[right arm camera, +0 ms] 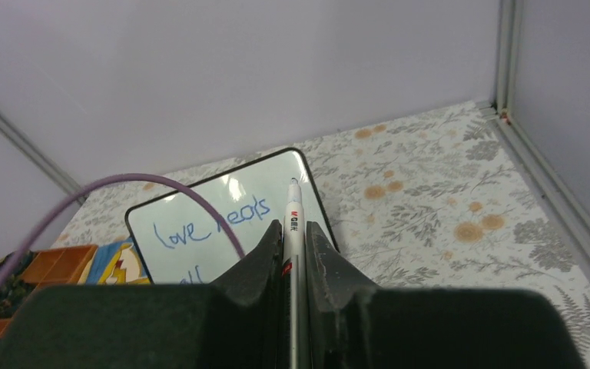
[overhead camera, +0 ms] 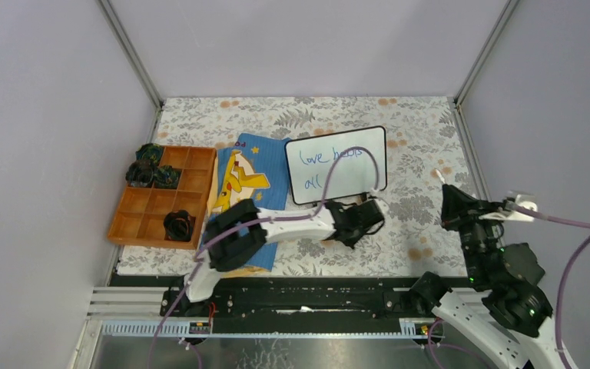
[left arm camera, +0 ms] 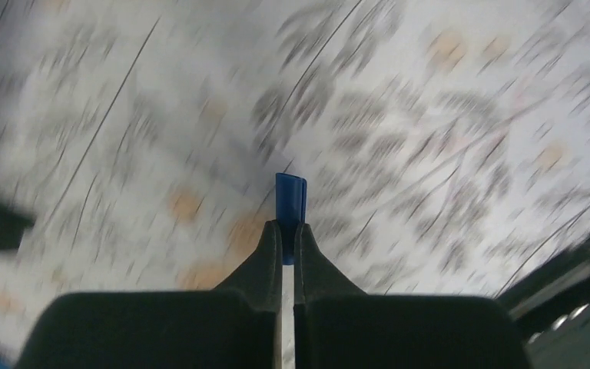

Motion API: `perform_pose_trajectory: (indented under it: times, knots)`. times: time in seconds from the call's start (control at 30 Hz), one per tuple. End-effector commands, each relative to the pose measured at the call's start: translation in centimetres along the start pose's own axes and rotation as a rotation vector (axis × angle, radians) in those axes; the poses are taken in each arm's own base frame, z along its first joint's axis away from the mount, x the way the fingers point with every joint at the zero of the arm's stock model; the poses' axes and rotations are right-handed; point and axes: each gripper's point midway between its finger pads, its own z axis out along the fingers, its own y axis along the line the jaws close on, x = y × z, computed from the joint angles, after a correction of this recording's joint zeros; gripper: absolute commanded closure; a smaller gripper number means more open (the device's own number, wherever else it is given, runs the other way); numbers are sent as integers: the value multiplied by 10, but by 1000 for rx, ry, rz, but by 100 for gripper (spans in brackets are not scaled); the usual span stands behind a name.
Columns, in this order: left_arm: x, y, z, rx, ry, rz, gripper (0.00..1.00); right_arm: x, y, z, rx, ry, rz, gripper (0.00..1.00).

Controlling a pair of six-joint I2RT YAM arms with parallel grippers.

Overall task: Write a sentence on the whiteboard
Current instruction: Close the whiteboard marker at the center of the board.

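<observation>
The whiteboard stands tilted at the middle of the table, black-framed. On it is the sentence in thin blue handwriting, "love heals" above "all". My left gripper is just in front of the board's near right corner. In the blurred left wrist view the left gripper is shut on a small blue pen cap. My right gripper hovers right of the board, shut on a white marker that points toward the back wall. The right wrist view shows the sentence partly behind a cable.
A blue cloth book with a yellow cartoon figure lies left of the board. Further left, a wooden compartment tray holds dark bundles. A purple cable arcs over the board. Grey walls close in the floral table cover.
</observation>
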Motion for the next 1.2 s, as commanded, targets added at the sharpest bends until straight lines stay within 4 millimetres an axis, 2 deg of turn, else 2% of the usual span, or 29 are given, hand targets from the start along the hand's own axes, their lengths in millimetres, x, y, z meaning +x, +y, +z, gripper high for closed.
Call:
perform_pose_trajectory:
  times: [0.0, 0.13, 0.27, 0.4, 0.57, 0.93, 1.17]
  knots:
    - [16, 28, -47, -88, -97, -146, 100, 30, 30, 13, -88, 78, 56, 100]
    - [61, 45, -68, -127, -84, -243, 100, 55, 54, 23, -153, 138, 82, 100]
    - [85, 49, -72, -128, -70, -312, 100, 74, 70, 32, -190, 186, 89, 100]
    - [87, 46, -66, -127, -54, -313, 100, 85, 77, 37, -200, 212, 86, 100]
    - [86, 44, -59, -129, -28, -291, 97, 91, 76, 37, -194, 228, 75, 100]
    - [96, 40, -49, -121, 37, -249, 78, 88, 68, 35, -169, 215, 59, 100]
    - [91, 41, -51, -127, 59, -204, 64, 84, 63, 33, -157, 201, 56, 100]
